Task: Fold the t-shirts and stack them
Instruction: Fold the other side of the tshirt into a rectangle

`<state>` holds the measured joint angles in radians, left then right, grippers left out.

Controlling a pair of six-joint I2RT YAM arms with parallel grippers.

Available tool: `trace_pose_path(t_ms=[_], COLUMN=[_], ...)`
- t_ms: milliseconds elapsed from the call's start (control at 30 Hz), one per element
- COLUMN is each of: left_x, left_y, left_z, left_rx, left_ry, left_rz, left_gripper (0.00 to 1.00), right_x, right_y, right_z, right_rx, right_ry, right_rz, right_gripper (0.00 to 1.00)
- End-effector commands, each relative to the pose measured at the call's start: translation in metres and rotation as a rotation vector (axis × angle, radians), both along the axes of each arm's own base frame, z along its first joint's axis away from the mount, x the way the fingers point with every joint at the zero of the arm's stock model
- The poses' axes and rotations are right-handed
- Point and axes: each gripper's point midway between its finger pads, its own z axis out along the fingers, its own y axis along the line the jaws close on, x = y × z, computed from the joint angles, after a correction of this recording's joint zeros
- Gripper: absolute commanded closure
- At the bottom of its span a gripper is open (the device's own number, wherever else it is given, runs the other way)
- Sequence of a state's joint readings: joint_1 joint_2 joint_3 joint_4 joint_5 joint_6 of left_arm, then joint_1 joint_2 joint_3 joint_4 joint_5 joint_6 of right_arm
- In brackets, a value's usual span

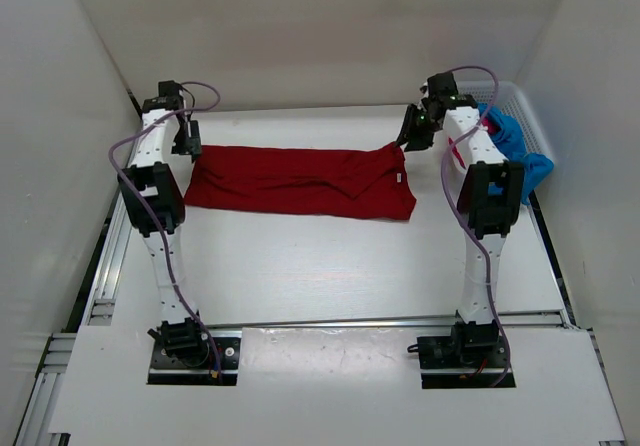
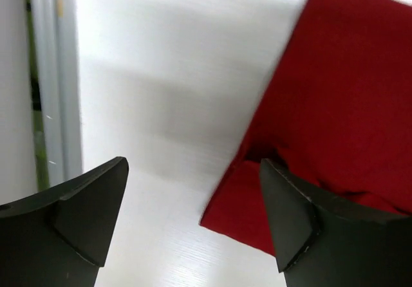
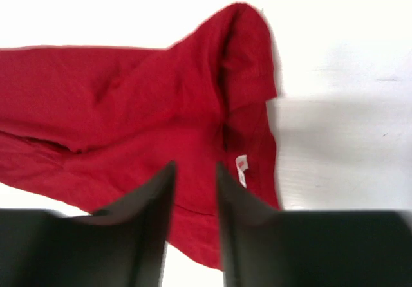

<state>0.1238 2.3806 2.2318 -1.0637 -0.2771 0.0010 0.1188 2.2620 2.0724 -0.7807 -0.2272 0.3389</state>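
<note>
Hovering at the left end of the dark red t-shirt (image 1: 300,181), my left end effector (image 2: 193,190) is spread wide with nothing between its fingers (image 2: 90,216). The shirt's near corner lies flat just beside the right-hand finger and reaches in below the gap. My right end effector (image 3: 194,171) hangs over the shirt's other end. Its fingers are parted only by a narrow slot, through which I see red cloth lying below, and nothing is pinched between them. The shirt is folded into a long band across the far half of the tabletop (image 1: 330,266), stretched between my two arms, with wrinkles along its length. At the right end, the collar edge bunches up a little, and a small white label (image 3: 241,168) shows beside it. In the far right corner stands a white mesh basket (image 1: 520,96) that holds the bright blue t-shirt (image 1: 520,146). A sliver of the magenta-pink t-shirt (image 1: 490,126) shows next to it, mostly hidden behind my right arm.
</note>
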Motion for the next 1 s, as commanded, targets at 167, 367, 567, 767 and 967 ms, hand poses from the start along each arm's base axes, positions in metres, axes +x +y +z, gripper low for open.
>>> trace_pose_path(t_ms=[167,367,567,767,967], left_x=[-0.036,-0.071,-0.054,-0.048,-0.055], left_y=[0.008,-0.018,-0.024,-0.031,-0.048], left_z=[0.027,-0.024,-0.032,-0.045,-0.066], left_rx=[-0.046,-0.13,-0.151,-0.192,-0.261], left_ry=[-0.016,0.139,0.128,0.131,0.186], left_rz=[0.024,-0.013,-0.03,-0.043,-0.067], left_gripper=[0.03,0.03,0.03,0.03,0.25], right_x=[-0.014,-0.112,-0.159,-0.16,-0.144], right_y=[-0.007,-0.017,-0.022,-0.001,0.003], right_z=[0.082,0.024,-0.039,-0.071,-0.079], right_rx=[0.003,-0.04,-0.051,0.068,0.087], right_ry=[-0.123,0.117,0.252,0.3,0.303], right_rz=[-0.019,-0.014,-0.031,-0.021,-0.041], right_gripper=[0.28,0.19,0.17,0.16,0.18])
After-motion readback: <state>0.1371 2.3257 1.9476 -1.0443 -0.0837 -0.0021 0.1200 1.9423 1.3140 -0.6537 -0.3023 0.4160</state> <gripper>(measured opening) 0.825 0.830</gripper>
